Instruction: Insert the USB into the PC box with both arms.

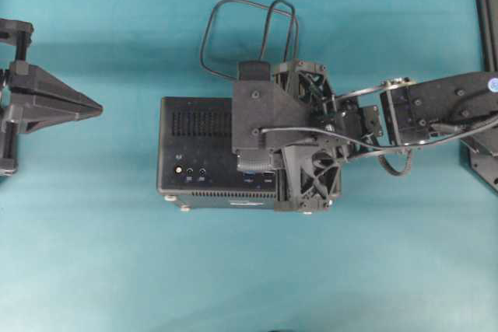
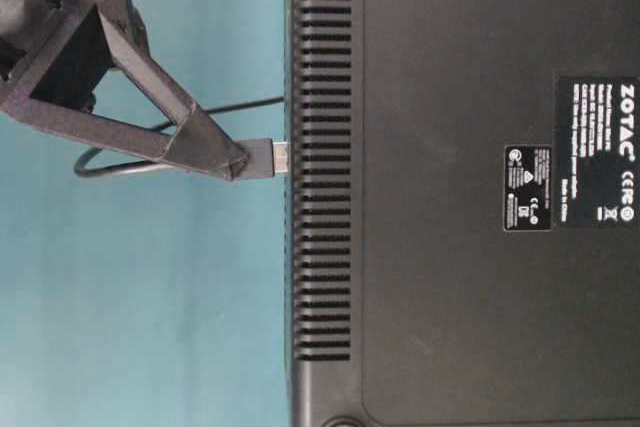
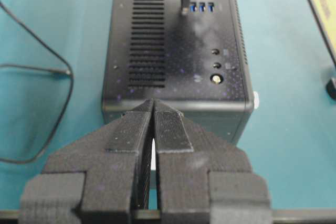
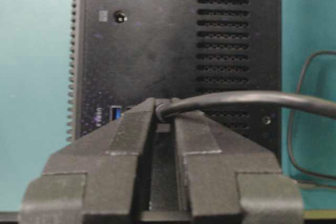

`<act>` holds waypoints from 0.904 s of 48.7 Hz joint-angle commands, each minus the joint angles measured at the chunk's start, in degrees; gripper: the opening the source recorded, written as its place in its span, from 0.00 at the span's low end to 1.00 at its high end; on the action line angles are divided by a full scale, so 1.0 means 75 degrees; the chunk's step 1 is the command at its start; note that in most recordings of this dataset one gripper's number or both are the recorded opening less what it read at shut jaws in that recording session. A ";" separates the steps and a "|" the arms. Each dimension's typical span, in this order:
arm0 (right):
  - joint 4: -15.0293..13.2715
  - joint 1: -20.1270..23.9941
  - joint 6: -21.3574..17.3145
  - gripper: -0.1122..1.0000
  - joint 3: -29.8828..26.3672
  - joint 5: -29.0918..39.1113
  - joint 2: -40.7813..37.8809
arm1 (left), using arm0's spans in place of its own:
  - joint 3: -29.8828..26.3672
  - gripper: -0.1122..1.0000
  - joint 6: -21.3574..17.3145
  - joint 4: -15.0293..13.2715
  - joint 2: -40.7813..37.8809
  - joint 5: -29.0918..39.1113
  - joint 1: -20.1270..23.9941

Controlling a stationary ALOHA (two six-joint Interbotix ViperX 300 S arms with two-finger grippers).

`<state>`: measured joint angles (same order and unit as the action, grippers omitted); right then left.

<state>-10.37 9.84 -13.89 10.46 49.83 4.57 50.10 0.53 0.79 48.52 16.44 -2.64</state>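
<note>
Right end effector [image 2: 240, 162]: I hold it clamped on the thin black USB cable's metal-tipped plug [image 2: 272, 157].
Plug axis: pointing into the black slotted PC box [image 1: 198, 149], touching.
Left end effector [image 1: 92, 106]: pinched empty, well apart.

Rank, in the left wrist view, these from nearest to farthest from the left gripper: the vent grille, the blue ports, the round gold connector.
From the left gripper, shut and short of the PC box:
1. Round gold connector, near the box's closest edge, right side.
2. Vent grille, left side; its near end sits about level with the connector, so that pair is close.
3. Blue ports, far end, by the right gripper.
</note>
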 commanded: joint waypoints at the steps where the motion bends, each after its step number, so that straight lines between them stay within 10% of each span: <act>1: -0.0023 0.0035 -0.0082 0.18 -0.0047 0.0012 0.0059 | -0.0094 0.10 -0.0012 0.0023 -0.0012 -0.0070 -0.0012; 44: -0.0152 0.0234 -0.0152 0.18 0.0199 -0.0246 0.0023 | -0.0035 0.10 0.0000 0.0023 -0.0047 -0.0070 -0.0012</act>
<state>-12.04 10.90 -14.15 11.69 48.08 4.66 50.63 0.53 0.79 48.34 16.44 -2.64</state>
